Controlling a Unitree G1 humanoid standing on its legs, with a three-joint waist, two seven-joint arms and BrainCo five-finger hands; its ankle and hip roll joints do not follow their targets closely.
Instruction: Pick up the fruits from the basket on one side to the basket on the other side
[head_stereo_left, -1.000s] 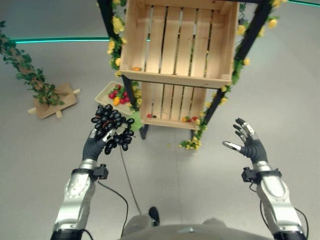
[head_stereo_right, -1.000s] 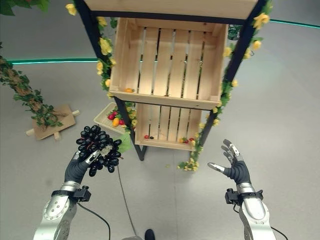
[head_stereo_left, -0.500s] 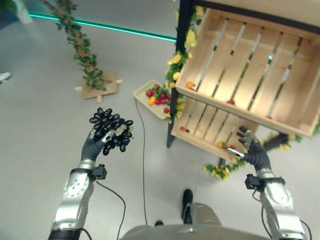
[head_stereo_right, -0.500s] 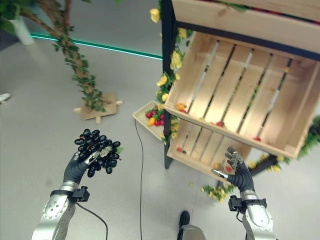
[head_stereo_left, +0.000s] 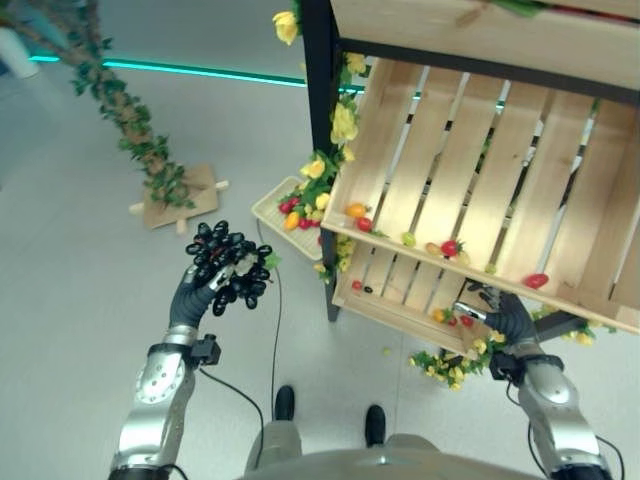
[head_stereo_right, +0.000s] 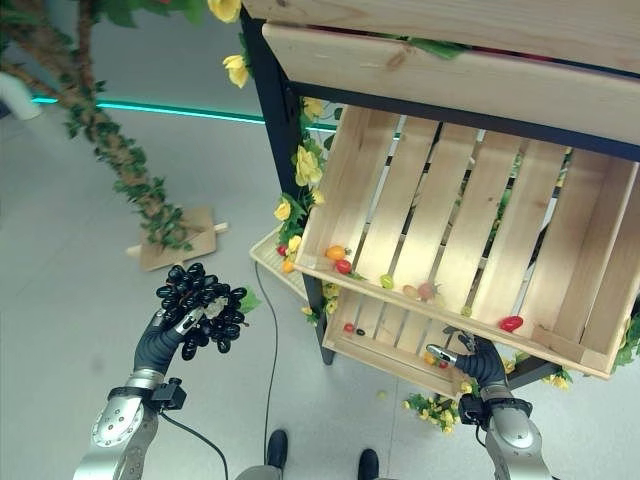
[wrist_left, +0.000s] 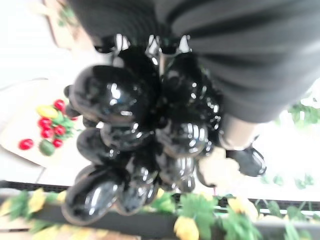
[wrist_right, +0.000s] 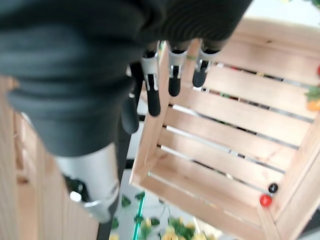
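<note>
I had the bunch of black grapes (head_stereo_left: 230, 270) clutched in the left robot hand (head_stereo_left: 195, 292), held up over the floor, left of the wooden crates (head_stereo_left: 480, 190). The right robot hand (head_stereo_right: 470, 362) hung empty, fingers loosely straight, by the lower crate (head_stereo_right: 385, 350). By my reckoning the grapes were picked but not yet delivered; the flat basket (head_stereo_left: 270, 205) farther off held more fruit.

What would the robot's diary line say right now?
left hand: holding black grapes | right hand: open, by lower crate
</note>
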